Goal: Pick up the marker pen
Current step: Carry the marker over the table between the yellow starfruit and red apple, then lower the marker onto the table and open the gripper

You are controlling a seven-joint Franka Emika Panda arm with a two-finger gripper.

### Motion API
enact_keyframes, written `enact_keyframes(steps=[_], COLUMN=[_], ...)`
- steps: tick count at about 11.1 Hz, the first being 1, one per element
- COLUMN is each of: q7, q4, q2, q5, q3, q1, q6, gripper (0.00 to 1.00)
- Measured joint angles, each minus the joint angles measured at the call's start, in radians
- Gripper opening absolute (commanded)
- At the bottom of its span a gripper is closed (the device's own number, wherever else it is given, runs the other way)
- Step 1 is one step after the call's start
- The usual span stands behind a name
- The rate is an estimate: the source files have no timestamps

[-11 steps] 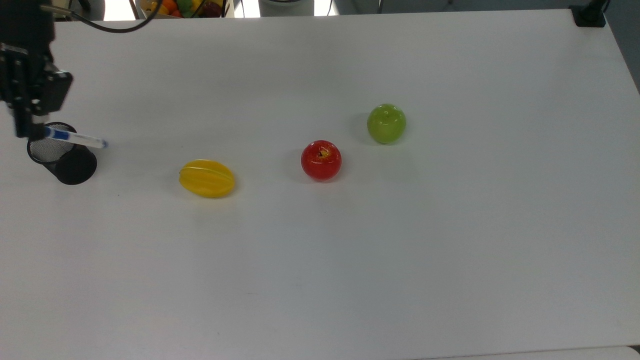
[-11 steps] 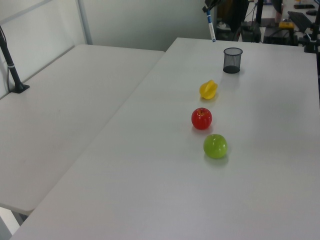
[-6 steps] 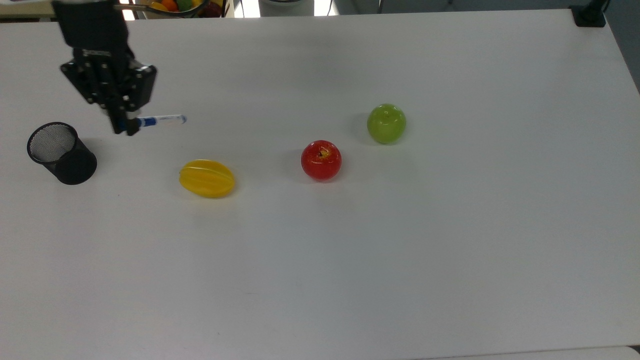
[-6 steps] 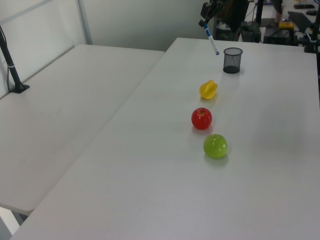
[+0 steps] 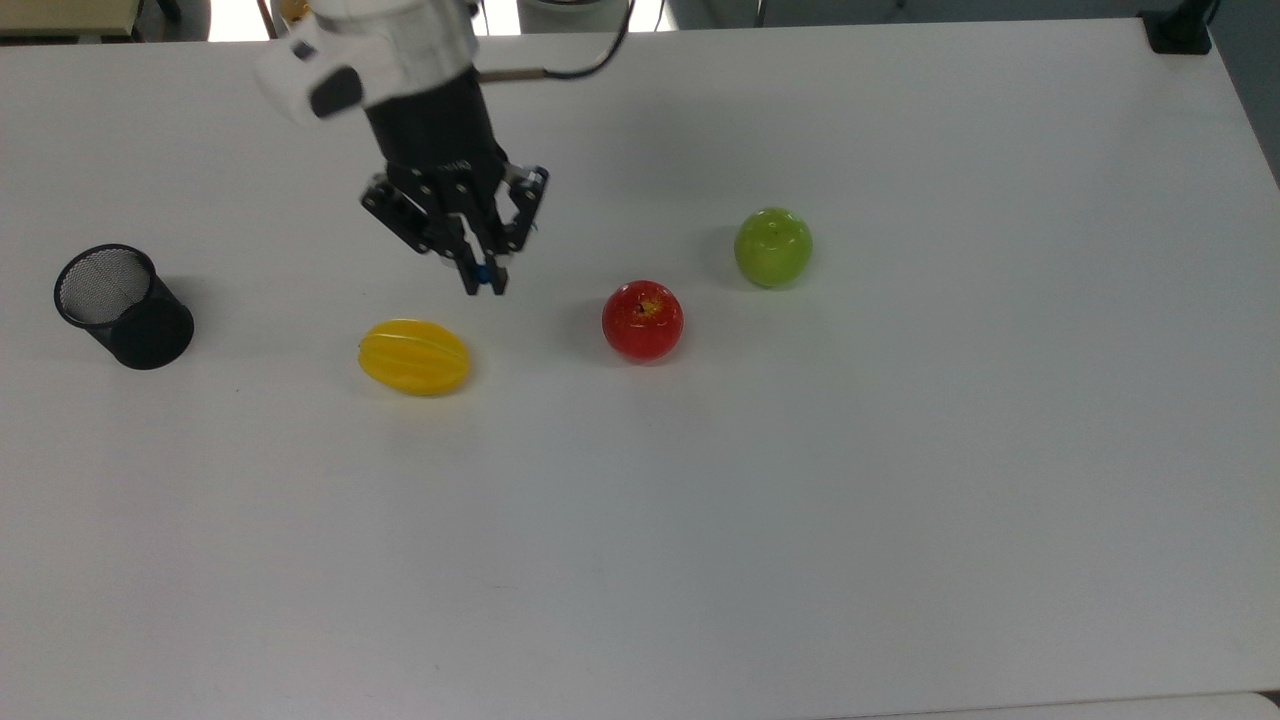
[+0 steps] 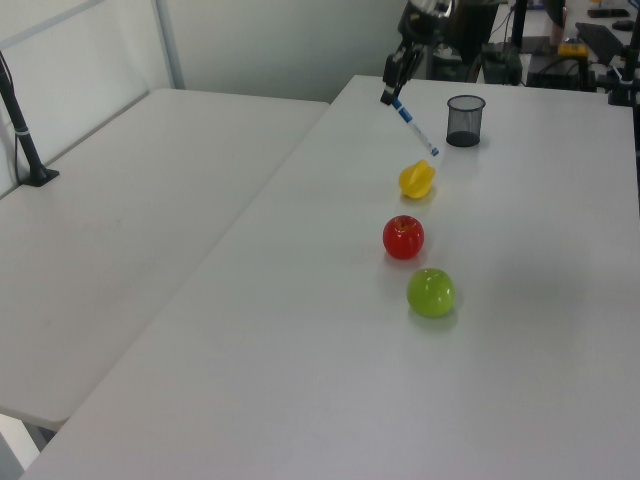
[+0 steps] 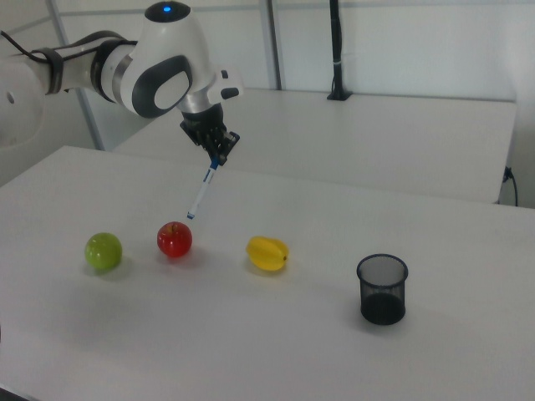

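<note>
So the whole thing sits on a big plain white table [image 5: 900,500], with a second white table [image 6: 130,230] butted up beside it on the left view's left, and pale wall panels with upright posts behind that. At the top view's upper edge there's a strip of floor and some clutter past the table's far edge, and a black clamp base [image 5: 1180,30] sits on the corner at the top view's upper right. Using the red apple [image 5: 642,320] as the anchor: the green apple [image 5: 773,246] is just up and to the top view's right of it, the yellow star fruit [image 5: 414,356] is off to the top view's left, and the black mesh cup [image 5: 122,306] stands well beyond that near the table's left edge. The gripper [image 5: 478,272] hangs above the table between the star fruit and the red apple, a little up from them in the top view, jaws pinching the marker pen [image 7: 202,190] by its top end. The pen hangs tilted in the air, its lower tip just above the red apple in the right view. Everything below the red apple in the top view is bare tabletop, loads of open room.
</note>
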Motion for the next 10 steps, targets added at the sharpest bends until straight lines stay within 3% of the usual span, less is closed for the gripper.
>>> enact_keyframes(steps=[3,10], q7=[0.000,0.000], q4=[-0.010,0.021], q2=[0.099,0.227], q5=[-0.022,-0.084], q3=[0.000,0.000], q1=[0.055,0.063], q6=[0.003,0.085], gripper=[0.11,0.27])
